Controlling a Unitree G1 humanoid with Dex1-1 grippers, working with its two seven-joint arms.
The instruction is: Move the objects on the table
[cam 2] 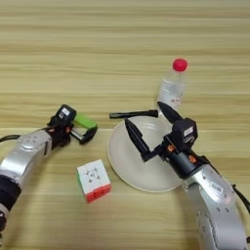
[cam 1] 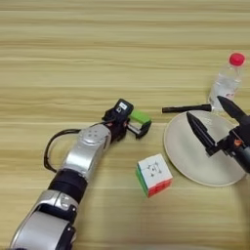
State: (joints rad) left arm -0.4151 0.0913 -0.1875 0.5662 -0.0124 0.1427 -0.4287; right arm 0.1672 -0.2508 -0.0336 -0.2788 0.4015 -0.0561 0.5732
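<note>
On the table [cam 1: 73, 39], the plate [cam 2: 127, 171] sits right, under the right gripper [cam 2: 146, 122], fingers spread. The bottle [cam 2: 172, 88] stands behind it. The cube [cam 2: 93, 180] lies near. The left gripper [cam 2: 84, 128] is open at the green block [cam 2: 85, 121]. The marker [cam 2: 132, 114] touches the plate's far edge.

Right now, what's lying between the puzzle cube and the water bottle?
The white plate and, past its far rim, the black marker lie between the puzzle cube and the water bottle, clearest in the right eye view.

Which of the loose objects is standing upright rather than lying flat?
The bottle: it stands on its base beyond the plate, red cap on top. The marker, green block and cube all rest low on the table.
</note>
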